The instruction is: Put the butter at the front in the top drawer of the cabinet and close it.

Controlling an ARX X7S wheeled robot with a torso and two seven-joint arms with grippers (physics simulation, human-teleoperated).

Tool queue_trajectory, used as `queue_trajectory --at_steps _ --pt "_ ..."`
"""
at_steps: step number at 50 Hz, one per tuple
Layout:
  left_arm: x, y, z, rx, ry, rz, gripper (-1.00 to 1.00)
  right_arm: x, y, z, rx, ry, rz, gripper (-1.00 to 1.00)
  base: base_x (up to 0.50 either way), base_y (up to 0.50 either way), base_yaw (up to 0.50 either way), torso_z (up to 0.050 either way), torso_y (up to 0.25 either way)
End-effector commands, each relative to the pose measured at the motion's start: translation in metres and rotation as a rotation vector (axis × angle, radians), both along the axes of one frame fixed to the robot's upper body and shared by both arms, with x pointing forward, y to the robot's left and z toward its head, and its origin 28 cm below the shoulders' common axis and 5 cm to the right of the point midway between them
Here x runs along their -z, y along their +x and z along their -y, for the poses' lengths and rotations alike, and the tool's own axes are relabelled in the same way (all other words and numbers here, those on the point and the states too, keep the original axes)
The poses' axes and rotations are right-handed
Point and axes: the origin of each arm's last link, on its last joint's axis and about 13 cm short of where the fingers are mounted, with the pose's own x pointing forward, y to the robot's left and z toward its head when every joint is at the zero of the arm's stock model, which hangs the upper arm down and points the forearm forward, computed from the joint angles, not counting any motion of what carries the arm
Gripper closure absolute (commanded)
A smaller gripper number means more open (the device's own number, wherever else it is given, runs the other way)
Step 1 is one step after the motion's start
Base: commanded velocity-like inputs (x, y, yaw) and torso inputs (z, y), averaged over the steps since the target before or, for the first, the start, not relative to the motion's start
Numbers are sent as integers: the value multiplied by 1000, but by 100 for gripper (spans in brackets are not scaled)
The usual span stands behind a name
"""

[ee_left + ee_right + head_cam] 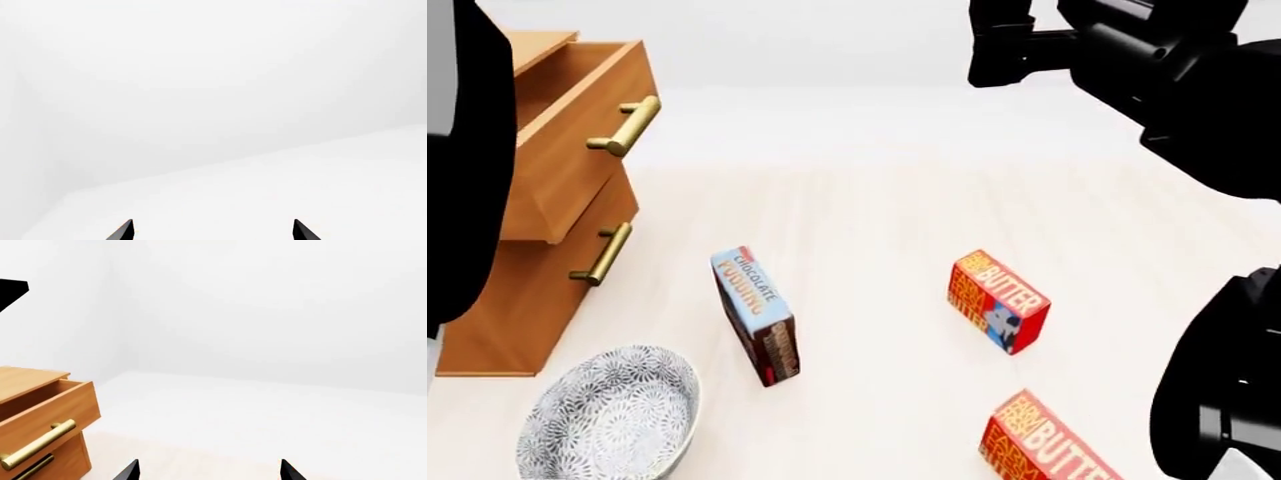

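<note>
Hovering high over the butter (pixel 1000 303), right claw (pixel 209 471) spread, empty

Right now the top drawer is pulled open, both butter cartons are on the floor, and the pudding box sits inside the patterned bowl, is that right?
Not quite. The head view shows the chocolate pudding box on the floor beside the patterned bowl, not inside it. The rest holds: the top drawer is pulled open, and both butter cartons are on the floor.
</note>
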Motion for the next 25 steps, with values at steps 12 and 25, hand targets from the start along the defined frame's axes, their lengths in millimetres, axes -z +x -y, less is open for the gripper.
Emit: queue_trajectory --at_steps 12,25 --pt "-32 -28 -12 -35 310 -178 -100 -1 -11 4 6 2 6 -100 0 0 0 0 0" --pt "-65 -85 -48 -128 320 -581 -100 5 -15 10 19 3 -3 -100 0 0 0 0 0"
